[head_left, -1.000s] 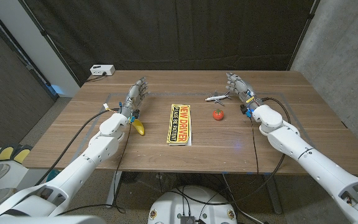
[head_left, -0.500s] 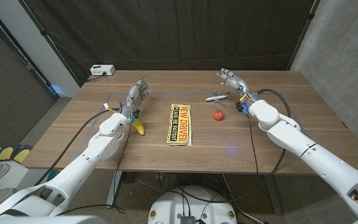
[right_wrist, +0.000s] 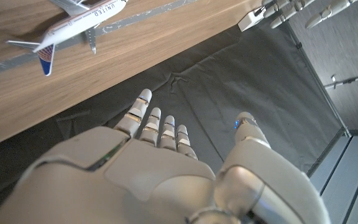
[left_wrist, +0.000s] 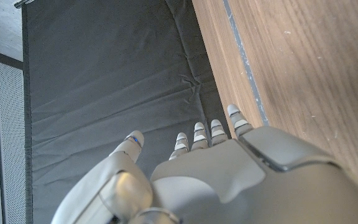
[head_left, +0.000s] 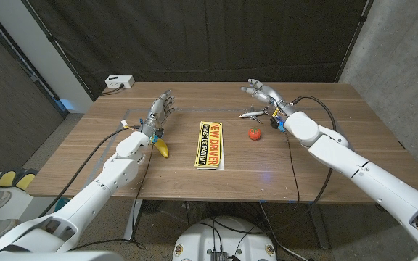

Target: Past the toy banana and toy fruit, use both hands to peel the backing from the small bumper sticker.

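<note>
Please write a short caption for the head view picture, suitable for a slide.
Both hands, left and right, open above the table; bumper sticker untouched between toy banana and toy tomato.

On the desk (head_left: 354, 145), the bumper sticker (head_left: 210, 144) is flanked by the toy banana (head_left: 162, 148) left and toy tomato (head_left: 255, 133) right, the toy airplane (head_left: 253, 114) behind.

Banana (head_left: 163, 148), tomato (head_left: 255, 133) flanking sticker (head_left: 210, 144)

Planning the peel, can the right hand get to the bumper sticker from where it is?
Probably yes: the right hand is open beyond the toy airplane; the airplane and the toy tomato sit near its path to the bumper sticker.
</note>
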Motion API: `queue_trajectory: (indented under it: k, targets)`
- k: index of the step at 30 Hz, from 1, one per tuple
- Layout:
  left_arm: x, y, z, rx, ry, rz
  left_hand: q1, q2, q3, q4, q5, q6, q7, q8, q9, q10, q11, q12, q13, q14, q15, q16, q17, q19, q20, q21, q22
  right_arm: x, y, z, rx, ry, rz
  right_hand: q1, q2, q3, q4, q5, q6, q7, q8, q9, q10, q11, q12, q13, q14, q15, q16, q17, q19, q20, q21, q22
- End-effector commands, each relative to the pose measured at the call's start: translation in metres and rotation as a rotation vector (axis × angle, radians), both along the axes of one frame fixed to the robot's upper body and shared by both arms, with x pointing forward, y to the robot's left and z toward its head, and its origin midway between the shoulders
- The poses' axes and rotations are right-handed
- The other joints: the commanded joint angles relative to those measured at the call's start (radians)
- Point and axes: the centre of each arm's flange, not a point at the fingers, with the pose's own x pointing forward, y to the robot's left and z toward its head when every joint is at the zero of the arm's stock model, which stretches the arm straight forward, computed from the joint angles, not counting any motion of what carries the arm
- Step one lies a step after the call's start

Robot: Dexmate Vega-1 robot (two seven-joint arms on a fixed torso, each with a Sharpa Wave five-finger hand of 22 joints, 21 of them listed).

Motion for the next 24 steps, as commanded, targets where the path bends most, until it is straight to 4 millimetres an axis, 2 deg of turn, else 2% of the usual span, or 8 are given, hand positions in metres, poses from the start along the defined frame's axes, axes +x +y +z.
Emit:
queue_trajectory:
  k: [1, 8, 24]
  targets:
    - [-0.002, 0.0, -0.001, 0.001, 0.003, 0.004, -0.006, -0.003, 0.0, -0.007, 0.001, 0.001, 0.006, 0.006, 0.003, 0.002, 0.005, 0.002, 0.0, 0.001, 0.008, 0.007, 0.002, -0.004, 0.002, -0.003, 0.001, -0.006, 0.025, 0.007, -0.17, -0.042, -0.061, 0.021, 0.004, 0.008, -0.008, 0.004, 0.016, 0.01, 0.007, 0.001, 0.004, 0.016, 0.006, 0.001, 0.007, -0.017, -0.001, -0.001, 0.008, -0.005, -0.003, 0.002]
    - [-0.003, 0.0, 0.0, 0.002, -0.001, 0.007, -0.007, -0.003, 0.0, -0.007, 0.001, 0.002, 0.005, 0.006, 0.003, 0.002, 0.005, 0.001, -0.001, 0.001, 0.009, 0.007, 0.002, -0.004, 0.002, -0.003, 0.001, -0.008, 0.043, 0.009, -0.252, -0.058, -0.071, 0.049, -0.001, 0.016, -0.019, 0.0, 0.035, 0.028, 0.012, 0.002, 0.007, 0.036, 0.007, 0.0, 0.013, -0.009, -0.001, -0.006, 0.015, -0.01, -0.008, 0.001]
    - [-0.002, -0.002, 0.001, 0.006, 0.003, 0.002, -0.008, -0.003, 0.001, -0.01, 0.001, 0.003, 0.005, 0.006, 0.003, 0.001, 0.004, 0.0, -0.002, 0.001, 0.01, 0.007, 0.001, -0.003, 0.002, -0.003, 0.002, -0.005, 0.069, 0.005, -0.401, -0.036, -0.101, 0.067, -0.017, 0.015, -0.021, -0.004, 0.027, 0.027, 0.005, 0.004, -0.005, 0.033, 0.003, 0.0, -0.001, -0.01, -0.009, -0.01, 0.006, -0.001, -0.021, 0.001]
